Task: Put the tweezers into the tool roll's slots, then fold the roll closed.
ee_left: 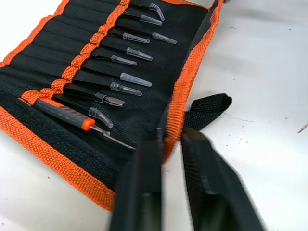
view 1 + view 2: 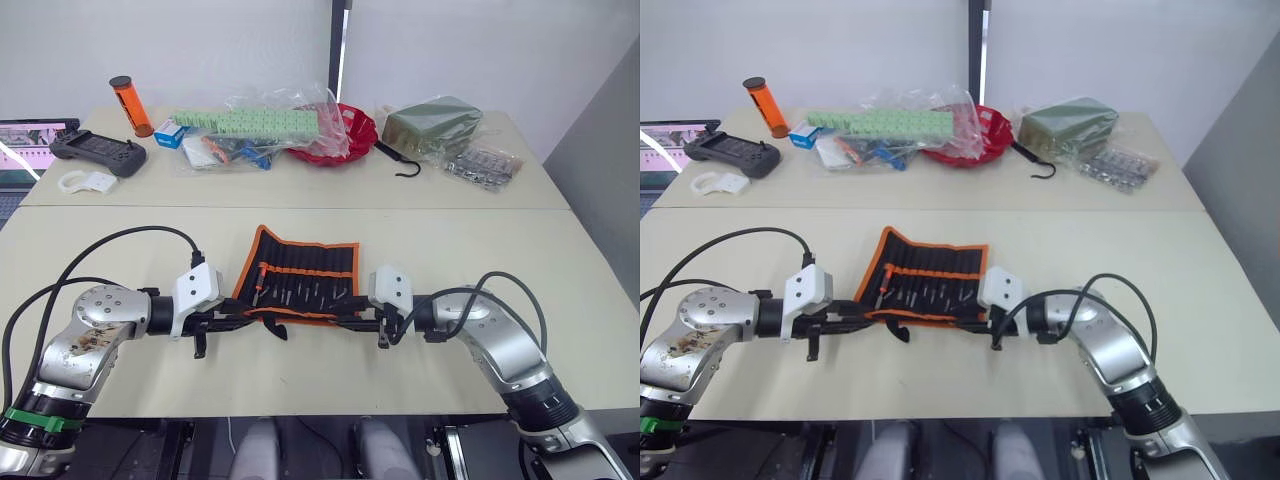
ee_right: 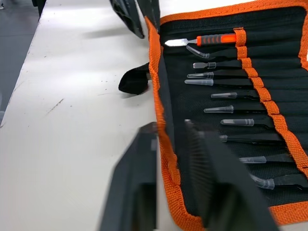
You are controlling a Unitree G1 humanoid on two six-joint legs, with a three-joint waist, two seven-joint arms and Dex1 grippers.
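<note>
The tool roll [image 2: 298,275] lies open on the near table, black with orange edging. Several black tweezers [image 1: 130,79] with clear tip caps sit in its slots [image 3: 269,101], beside an orange-handled tool [image 1: 62,111]. My left gripper [image 2: 255,318] is shut on the roll's near orange edge at its left end; in the left wrist view that edge runs between the gripper's [image 1: 171,142] fingers. My right gripper [image 2: 345,316] is shut on the same edge at the right end, and the right wrist view shows the edge slightly raised at the gripper [image 3: 171,130]. The black strap [image 1: 207,108] trails out from the near edge.
The far table holds a red tray [image 2: 350,125], a black hook [image 2: 400,160], bagged green parts [image 2: 260,122], a bagged green box [image 2: 432,125], an orange cylinder [image 2: 130,105], a controller [image 2: 95,152] and a white piece [image 2: 85,182]. A laptop [image 2: 20,150] sits at far left.
</note>
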